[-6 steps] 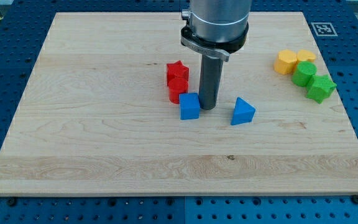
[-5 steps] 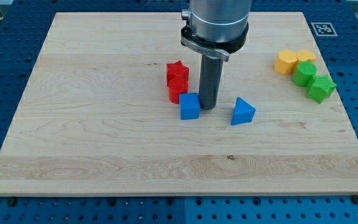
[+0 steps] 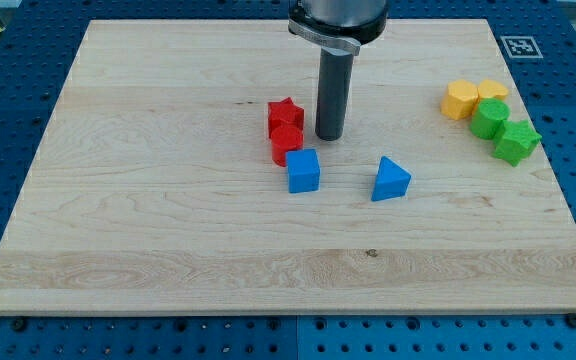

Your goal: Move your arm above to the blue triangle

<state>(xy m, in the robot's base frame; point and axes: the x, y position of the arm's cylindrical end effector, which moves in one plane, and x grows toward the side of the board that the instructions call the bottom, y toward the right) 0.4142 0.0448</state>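
The blue triangle (image 3: 391, 179) lies on the wooden board (image 3: 168, 220) right of centre. My tip (image 3: 329, 137) stands up and to the left of it, well apart. The tip is just right of the red blocks and above the blue cube (image 3: 303, 170), a small gap away from each.
A red star (image 3: 286, 114) sits just behind a red cylinder-like block (image 3: 285, 145) left of the tip. At the view's right are a yellow hexagon-like block (image 3: 459, 100), a yellow heart (image 3: 491, 92), a green round block (image 3: 489, 118) and a green star (image 3: 516, 141).
My tip has moved toward the view's top, away from the blue cube's right side. The blue cube shifted very slightly left. The other blocks have not moved.
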